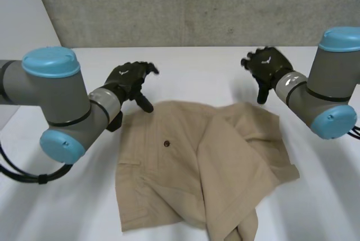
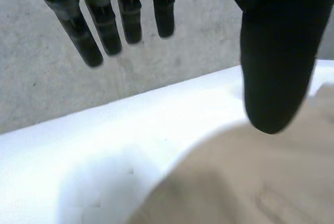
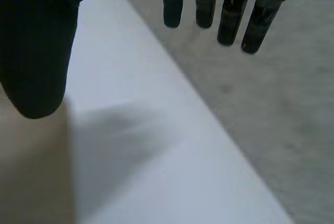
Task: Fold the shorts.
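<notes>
Tan shorts (image 1: 197, 162) lie on the white table (image 1: 56, 207), with the right leg folded over towards the left and a dark button near the waistband. My left hand (image 1: 130, 81) hovers just off the shorts' far left corner, fingers (image 2: 86, 38) straight and spread from the thumb, holding nothing; tan cloth (image 2: 261, 182) lies below its thumb. My right hand (image 1: 267, 67) hovers above the far right corner, likewise open, its fingers (image 3: 229, 18) straight; a strip of cloth (image 3: 31, 172) lies under its thumb.
A grey concrete wall (image 1: 185, 5) rises behind the table's far edge. White table surface stretches on both sides of the shorts and between the hands.
</notes>
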